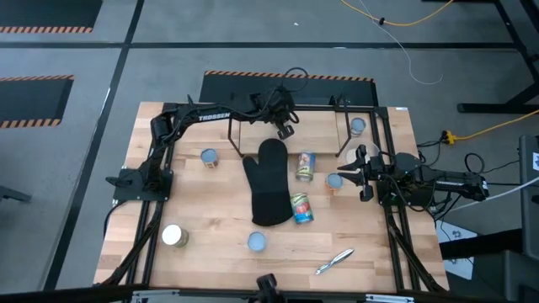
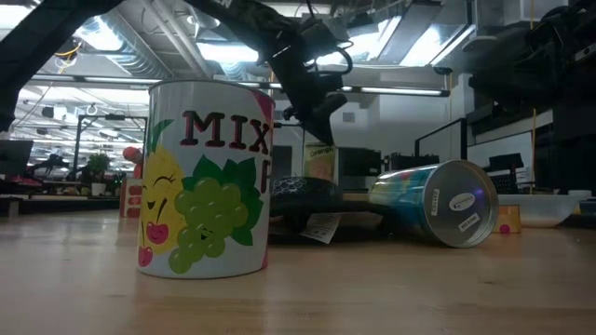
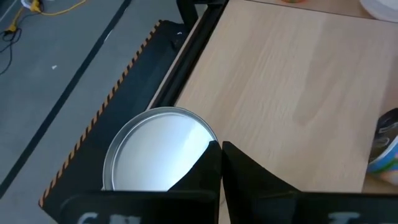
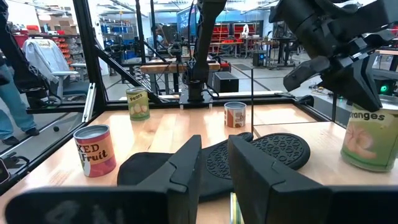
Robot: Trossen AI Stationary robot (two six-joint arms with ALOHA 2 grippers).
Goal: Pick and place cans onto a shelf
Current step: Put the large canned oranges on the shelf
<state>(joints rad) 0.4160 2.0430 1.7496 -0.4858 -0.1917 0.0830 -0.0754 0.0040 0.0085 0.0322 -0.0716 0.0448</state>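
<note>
My left gripper [image 1: 286,130] [image 3: 221,155] is shut and slants down at the table's far edge, by the shelf [image 1: 236,136] of thin black rods. Its tips stand at the silvery top of an upright can [image 3: 155,149] [image 4: 367,137]. Another can [image 1: 357,126] stands by the shelf's right end. Several more cans are spread over the table, some upright [image 1: 209,156] [image 1: 257,242], two lying on their sides [image 1: 305,166] [image 1: 301,208]. My right gripper [image 1: 362,172] [image 4: 214,168] waits at the table's right side, level and open, with nothing between its fingers. My left gripper's shut fingertips [image 3: 212,152] stand over the rim of the can's top [image 3: 199,134], slanting down from above. I cannot tell whether they touch it. The can stands upright on the wood at the far edge.
A black oven mitt [image 1: 268,181] lies in the table's middle between the cans. A silvery pen-like item [image 1: 334,261] lies near the front edge. The black table frame [image 1: 160,168] runs along both sides. A person [image 4: 12,93] stands beyond the table.
</note>
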